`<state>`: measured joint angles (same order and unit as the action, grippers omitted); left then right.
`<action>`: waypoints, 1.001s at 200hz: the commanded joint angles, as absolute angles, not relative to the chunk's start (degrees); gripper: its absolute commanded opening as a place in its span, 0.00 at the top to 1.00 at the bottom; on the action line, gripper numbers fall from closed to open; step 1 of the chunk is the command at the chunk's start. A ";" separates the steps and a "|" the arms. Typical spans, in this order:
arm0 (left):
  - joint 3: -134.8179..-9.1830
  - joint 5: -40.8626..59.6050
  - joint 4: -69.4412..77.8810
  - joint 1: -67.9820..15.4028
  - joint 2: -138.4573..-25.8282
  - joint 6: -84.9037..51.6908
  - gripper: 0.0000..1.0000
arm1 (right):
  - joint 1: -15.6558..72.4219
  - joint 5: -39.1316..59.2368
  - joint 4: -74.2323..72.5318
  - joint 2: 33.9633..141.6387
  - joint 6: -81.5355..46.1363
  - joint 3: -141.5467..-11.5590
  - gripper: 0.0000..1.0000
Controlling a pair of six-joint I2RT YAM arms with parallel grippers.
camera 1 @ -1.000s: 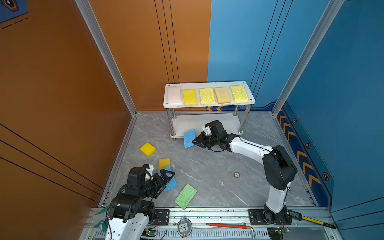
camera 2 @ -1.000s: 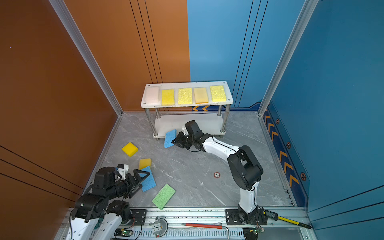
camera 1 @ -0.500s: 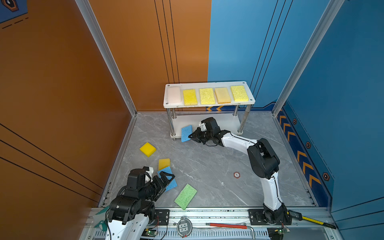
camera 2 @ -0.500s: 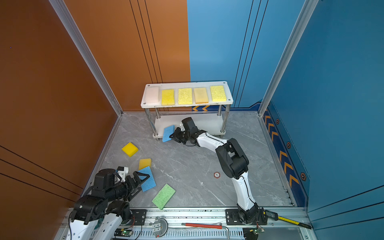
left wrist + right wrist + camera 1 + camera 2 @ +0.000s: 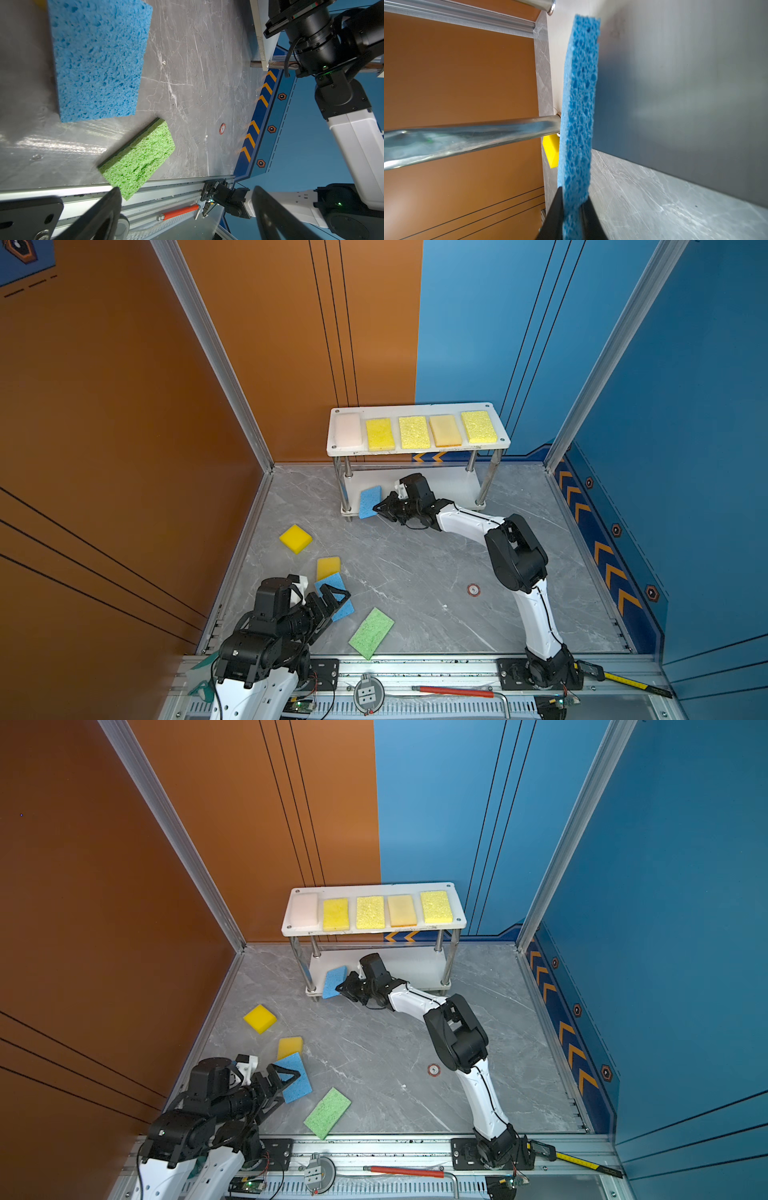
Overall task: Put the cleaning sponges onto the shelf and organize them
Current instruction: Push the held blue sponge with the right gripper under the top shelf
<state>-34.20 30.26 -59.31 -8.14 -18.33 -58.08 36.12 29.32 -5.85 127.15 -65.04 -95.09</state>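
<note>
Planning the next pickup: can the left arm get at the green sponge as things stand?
Probably yes. The left gripper is open and empty; the green sponge lies flat on the floor close by, with nothing on top of it or in between.

Five sponges [image 5: 414, 432] atop shelf [image 5: 415, 451]; four others [image 5: 371, 632] (scattered) before it.

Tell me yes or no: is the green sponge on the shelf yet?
No, the green sponge lies flat on the grey floor, well apart from the shelf.
</note>
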 commanded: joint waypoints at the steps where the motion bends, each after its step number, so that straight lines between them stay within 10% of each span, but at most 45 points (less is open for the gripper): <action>1: -35.59 31.48 -61.51 -7.55 -18.46 -56.69 0.02 | 36.65 27.40 -7.66 129.79 -66.16 -98.56 0.82; 143: -35.34 31.82 -62.95 -7.48 -18.76 -55.23 0.02 | 36.37 26.72 -6.68 135.44 -67.20 -106.23 0.81; 200: -35.31 31.90 -62.86 -7.36 -19.10 -54.64 0.02 | 36.47 26.63 -6.33 135.88 -67.52 -106.87 0.64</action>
<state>-34.39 30.70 -61.58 -8.14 -18.44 -56.34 36.38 27.99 -6.57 134.61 -67.59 -105.67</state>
